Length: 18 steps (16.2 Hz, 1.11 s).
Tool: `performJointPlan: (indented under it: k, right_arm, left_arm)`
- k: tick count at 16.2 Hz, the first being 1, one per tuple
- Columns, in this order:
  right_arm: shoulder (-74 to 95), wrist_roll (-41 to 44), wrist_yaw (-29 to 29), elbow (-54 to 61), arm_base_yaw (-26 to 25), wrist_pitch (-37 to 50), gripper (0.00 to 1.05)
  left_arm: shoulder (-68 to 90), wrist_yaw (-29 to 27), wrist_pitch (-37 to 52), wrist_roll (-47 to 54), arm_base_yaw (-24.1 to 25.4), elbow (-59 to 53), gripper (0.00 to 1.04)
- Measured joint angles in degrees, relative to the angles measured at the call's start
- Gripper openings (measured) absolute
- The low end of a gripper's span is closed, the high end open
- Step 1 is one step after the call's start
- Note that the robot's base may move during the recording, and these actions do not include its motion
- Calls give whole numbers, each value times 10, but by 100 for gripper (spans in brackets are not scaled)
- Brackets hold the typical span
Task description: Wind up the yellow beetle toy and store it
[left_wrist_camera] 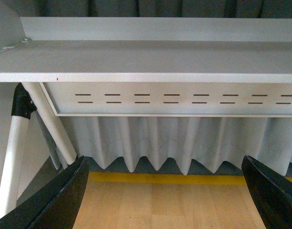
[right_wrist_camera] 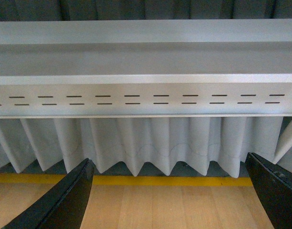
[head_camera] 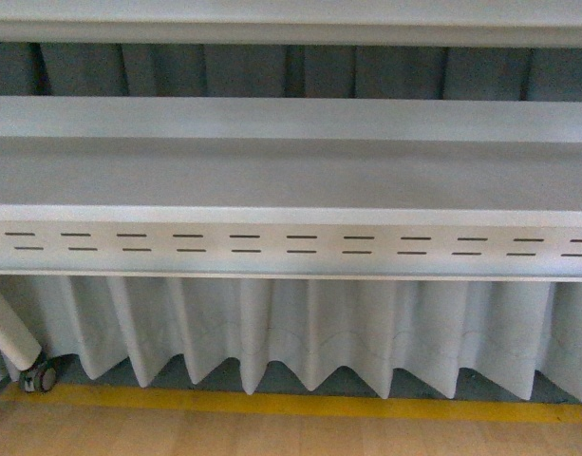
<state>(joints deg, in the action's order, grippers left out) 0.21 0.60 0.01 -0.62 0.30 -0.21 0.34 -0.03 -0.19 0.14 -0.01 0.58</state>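
Both claws idle, toy not in sight

I see the left claw (left_wrist_camera: pixel 165 164) and the right claw (right_wrist_camera: pixel 169 160) spread wide and holding nothing, both facing the grey shelf (head_camera: pixel 291 176). The yellow beetle toy shows in none of my views (it may lie lower than the shelf, out of frame). Below the shelf hang a pleated curtain (head_camera: pixel 300 332), a yellow stripe (head_camera: pixel 291 404) and a wooden surface (head_camera: pixel 272 432). I judge finding comes first: tip a wrist camera down and locate the toy before committing either arm.
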Motion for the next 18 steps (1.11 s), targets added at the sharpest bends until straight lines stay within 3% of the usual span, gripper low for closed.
performJointPlan:
  k: [18]
  right_arm:
    - [0, 0, 0, 0, 0, 0, 98]
  left_arm:
    - [0, 0, 0, 0, 0, 0, 98]
